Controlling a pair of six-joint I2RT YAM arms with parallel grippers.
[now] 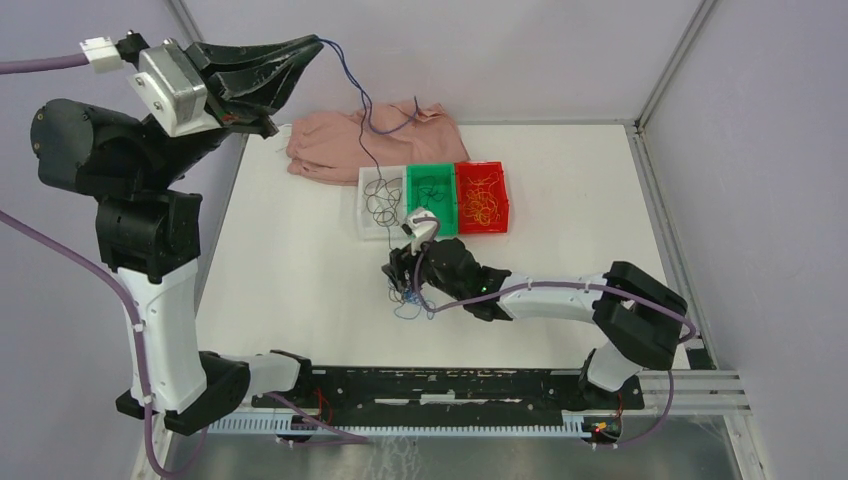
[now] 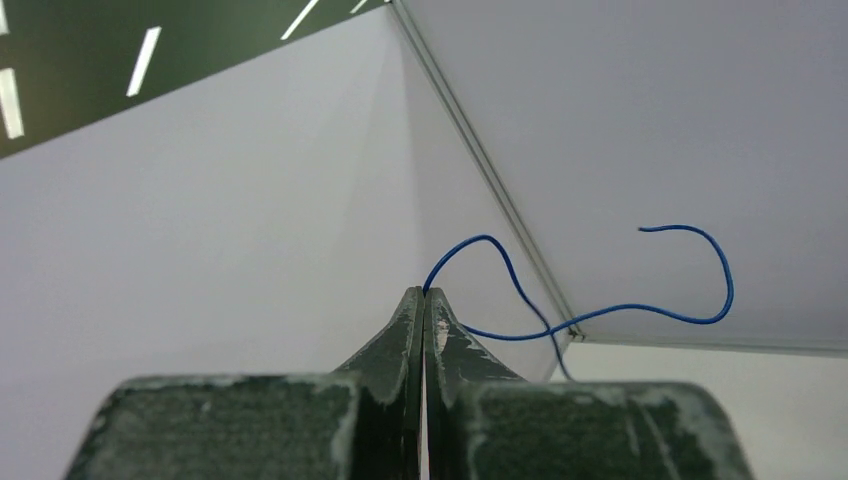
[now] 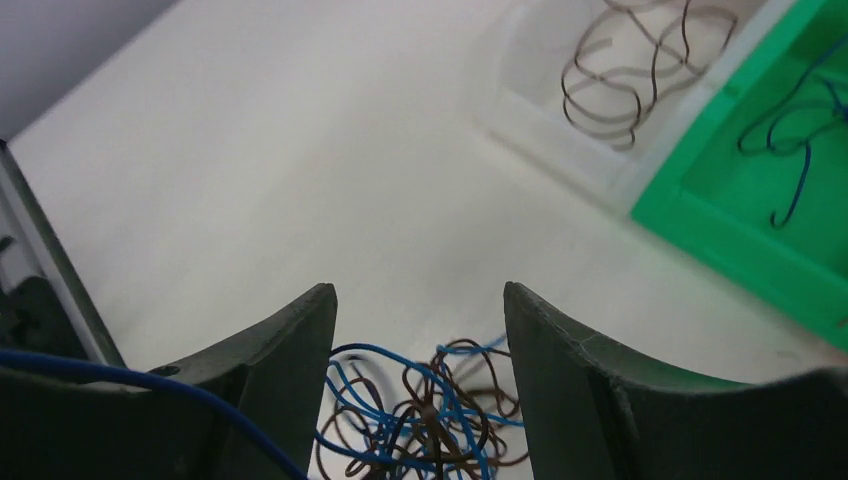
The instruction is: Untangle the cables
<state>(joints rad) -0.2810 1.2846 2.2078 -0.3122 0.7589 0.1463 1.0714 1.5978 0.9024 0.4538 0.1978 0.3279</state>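
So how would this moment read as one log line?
left gripper: shut on blue wire, raised | right gripper: open over tangle

Table (image 1: 300, 260) matt; green bin (image 3: 720, 235) smooth plastic; pink cloth (image 1: 330, 150) creased; left gripper (image 2: 424, 300) scuffed matt.

Lighting was even, diffuse; surface (image 1: 290, 290) bright, shadows faint. Ceiling strip lights (image 2: 145, 60) showed in left wrist view. Right wrist view was soft: green bin (image 3: 740, 240) blurred, cables (image 3: 430, 420) near the lens sharper.
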